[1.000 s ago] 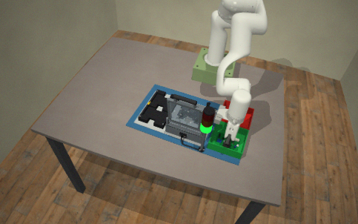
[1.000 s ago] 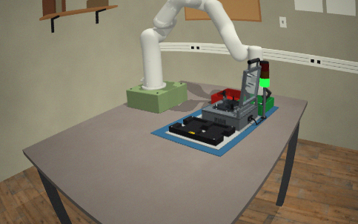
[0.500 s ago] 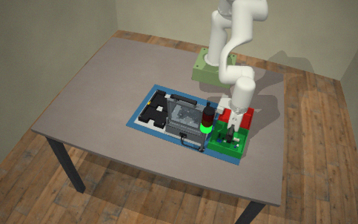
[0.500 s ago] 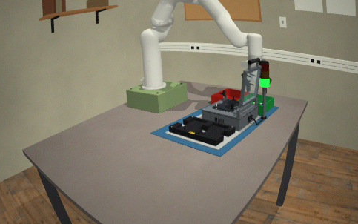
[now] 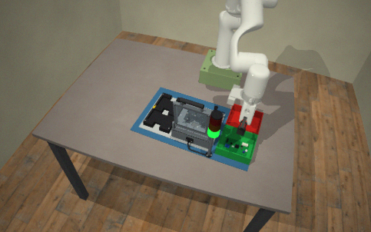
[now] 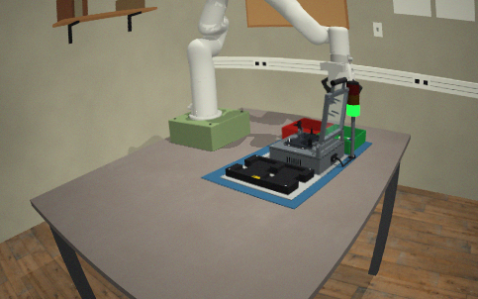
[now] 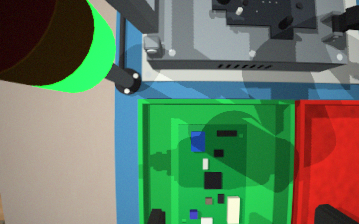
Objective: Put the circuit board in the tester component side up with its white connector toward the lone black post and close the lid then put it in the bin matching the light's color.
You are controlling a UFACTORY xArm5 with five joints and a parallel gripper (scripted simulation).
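One flat board (image 7: 211, 170) in square green bin (image 7: 144, 165)

The glossy white tubular arm (image 6: 202, 64), at upper centre of the exterior view, consists of smooth cylindrical links joined by rounded, bulbous joint housings. Its foot is mounted on a pale green square base block (image 6: 231, 130), whose top carries small dark screw heads near the corners. The final white link (image 5: 256, 82) tapers to a white bracket. The end effector (image 5: 243, 125) has a white body and dark fingers.
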